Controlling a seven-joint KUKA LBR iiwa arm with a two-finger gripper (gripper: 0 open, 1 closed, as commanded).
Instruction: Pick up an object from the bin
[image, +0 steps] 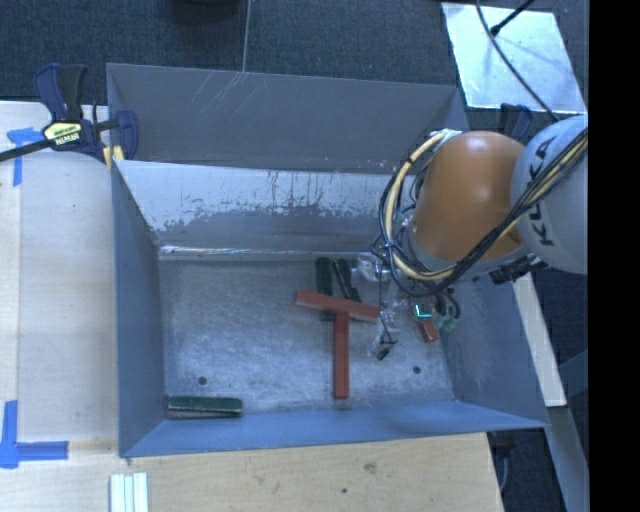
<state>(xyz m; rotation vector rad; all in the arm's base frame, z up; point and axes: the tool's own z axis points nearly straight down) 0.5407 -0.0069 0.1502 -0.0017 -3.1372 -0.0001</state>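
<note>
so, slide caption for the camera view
Gripper low in the grey bin beside a red-brown T-shaped piece; green bar front-left.

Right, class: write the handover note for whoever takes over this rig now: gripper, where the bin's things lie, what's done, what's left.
Gripper: low in the right part of the bin, beside the red-brown T-shaped piece; no thing seen held.
Dark item: near the back wall.
Dark green bar: front left corner.
Done: nothing lifted yet.
Left: grasp one thing and raise it out.
</note>
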